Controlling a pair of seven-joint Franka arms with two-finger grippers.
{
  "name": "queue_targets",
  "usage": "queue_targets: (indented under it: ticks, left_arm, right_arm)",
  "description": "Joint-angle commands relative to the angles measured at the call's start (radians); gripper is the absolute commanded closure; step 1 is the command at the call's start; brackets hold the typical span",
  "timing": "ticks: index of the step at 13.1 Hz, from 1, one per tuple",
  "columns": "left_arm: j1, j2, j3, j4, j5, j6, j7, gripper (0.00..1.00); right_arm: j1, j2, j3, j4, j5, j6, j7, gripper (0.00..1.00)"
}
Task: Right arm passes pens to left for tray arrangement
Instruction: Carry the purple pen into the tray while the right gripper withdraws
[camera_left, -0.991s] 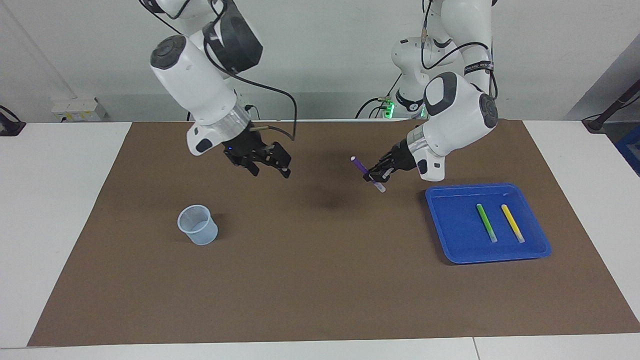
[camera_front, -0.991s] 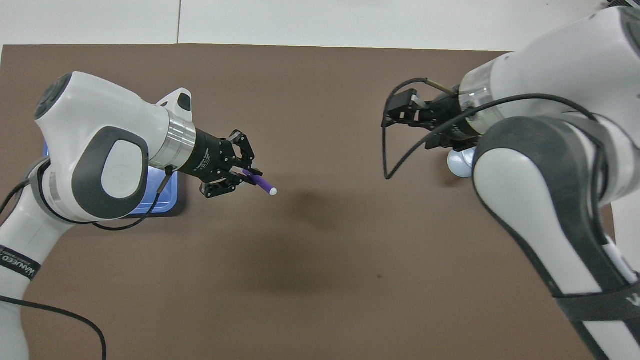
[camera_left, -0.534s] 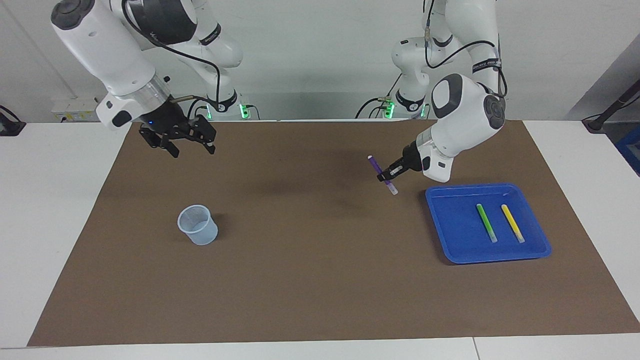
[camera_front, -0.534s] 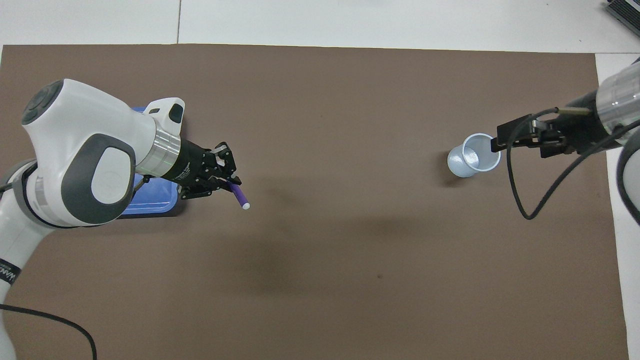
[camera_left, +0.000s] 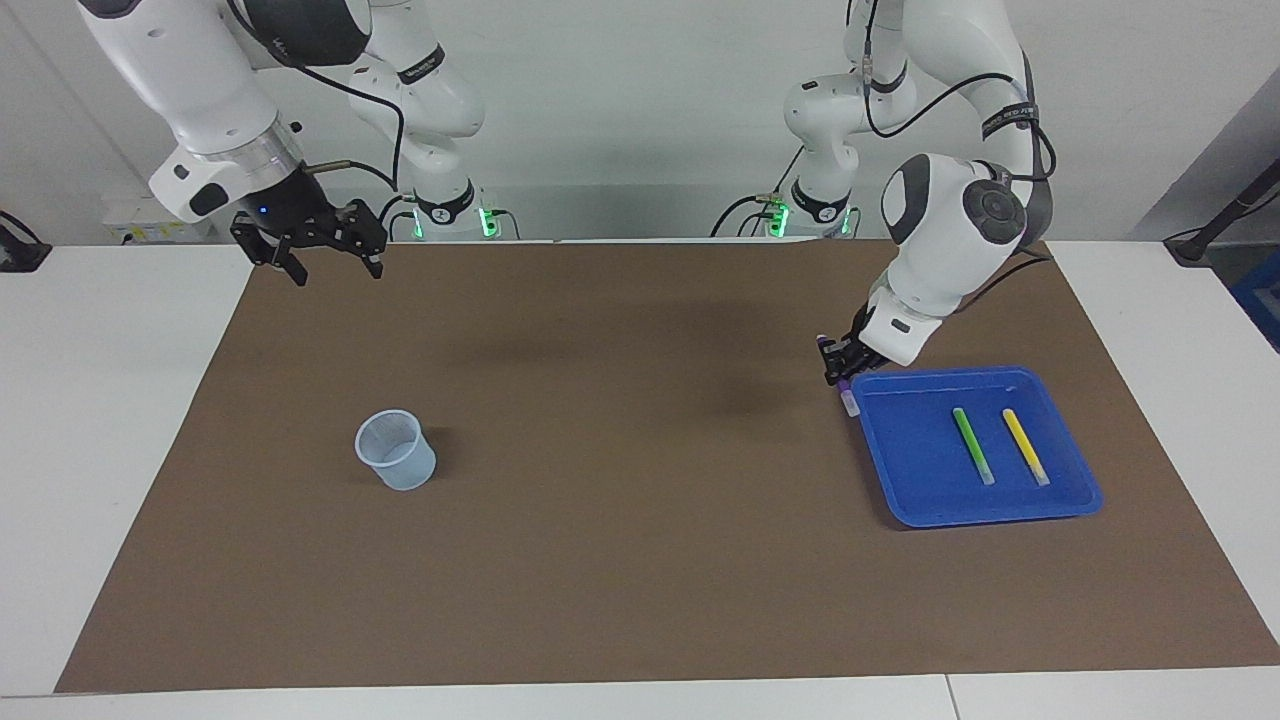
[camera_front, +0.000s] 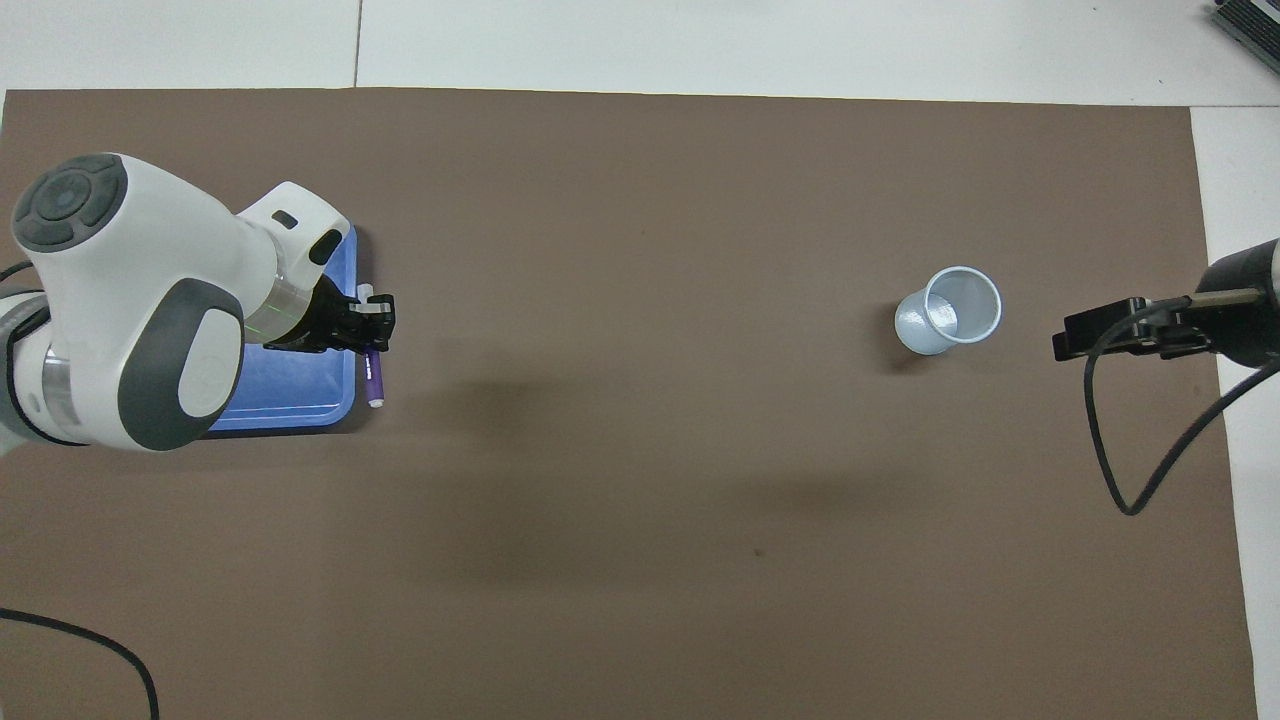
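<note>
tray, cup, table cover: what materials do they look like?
tray: likely moulded plastic, glossy bright blue; highlights along the raised rim and rounded corners.
cup: thin translucent plastic, pale blue; the wall lets light through.
table cover: matte brown sheet, no glare; paper or fabric, cannot tell.

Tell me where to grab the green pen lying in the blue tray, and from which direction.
Grip the green pen mid-barrel, straight down from above: it lies flat on the tray floor, so nothing gets under it. Set the jaws across its width; the gap to the yellow pen looks wide enough.
</note>
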Motion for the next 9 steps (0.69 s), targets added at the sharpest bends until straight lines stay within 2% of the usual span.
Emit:
queue_targets:
  ticks: [1,4,7,9]
  left_arm:
    - [0.062,0.002,-0.003,-0.031,0.092,0.093,0.116,1.00]
    - [0.140,0.094,-0.003,-0.026,0.144,0.210,0.218,1.00]
    - [0.146,0.102,0.000,-0.025,0.146,0.227,0.218,1.00]
    - [0.157,0.151,0.019,-0.025,0.195,0.284,0.220,1.00]
  right_arm:
    - [-0.016,-0.023,0.012,-0.037,-0.015,0.030,-0.010,0.00]
    - [-0.014,-0.029,0.013,-0.049,-0.016,0.038,0.034,0.00]
    - [-0.020,-0.031,0.012,-0.049,-0.015,0.009,0.021,0.00]
    - [-0.020,-0.029,0.013,-0.047,-0.016,0.023,0.024,0.00]
